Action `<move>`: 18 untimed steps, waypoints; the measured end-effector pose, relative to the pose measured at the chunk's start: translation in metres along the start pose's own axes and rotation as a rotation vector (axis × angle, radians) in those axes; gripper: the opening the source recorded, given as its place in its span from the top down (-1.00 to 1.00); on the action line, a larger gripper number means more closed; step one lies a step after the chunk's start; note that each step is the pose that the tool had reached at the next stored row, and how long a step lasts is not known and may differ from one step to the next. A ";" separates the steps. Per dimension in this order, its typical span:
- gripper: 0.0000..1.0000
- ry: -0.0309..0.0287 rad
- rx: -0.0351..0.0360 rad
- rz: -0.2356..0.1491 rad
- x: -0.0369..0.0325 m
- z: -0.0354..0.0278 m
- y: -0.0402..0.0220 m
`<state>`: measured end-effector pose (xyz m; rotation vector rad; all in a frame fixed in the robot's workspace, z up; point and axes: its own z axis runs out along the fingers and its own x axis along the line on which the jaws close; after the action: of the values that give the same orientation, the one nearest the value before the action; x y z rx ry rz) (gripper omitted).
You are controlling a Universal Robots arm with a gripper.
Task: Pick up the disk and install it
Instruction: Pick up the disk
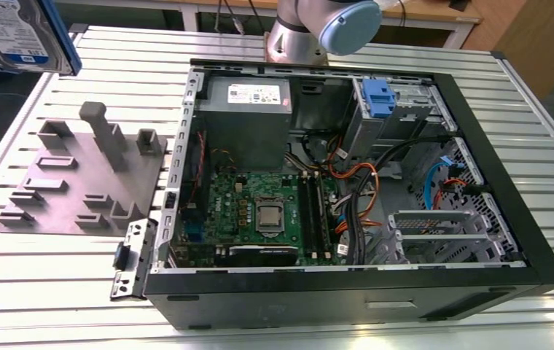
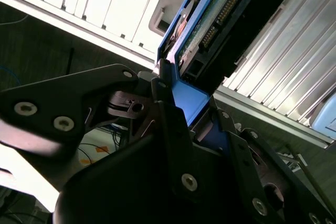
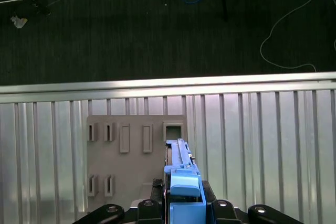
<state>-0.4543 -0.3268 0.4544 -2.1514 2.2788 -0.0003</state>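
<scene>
Exterior view: labelled disk (image 1: 9, 33) | second wrist view: fingers (image 2: 170, 129) clamp it

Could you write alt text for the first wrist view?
The black gripper clamps the blue end of a silver hard drive in a blue plastic carrier, seen edge-on against a grey slotted plate on a ribbed metal table. Dark floor with loose cables lies beyond.

The disk (image 1: 14, 33) carries a white-and-blue label (image 1: 3, 25) with rows of small dark print, none of it legible. A white sticker (image 1: 248, 93) on the grey power supply (image 1: 246, 127) also bears print too small to read.
</scene>
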 end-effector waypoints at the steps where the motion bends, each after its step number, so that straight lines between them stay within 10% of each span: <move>1: 0.27 0.0000 0.0000 0.000 0.0000 -0.0004 0.0000; 18: 0.27 0.0000 0.0000 0.000 0.0000 -0.0075 0.0000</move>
<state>-0.4543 -0.3268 0.4619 -2.1514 2.2787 -0.0003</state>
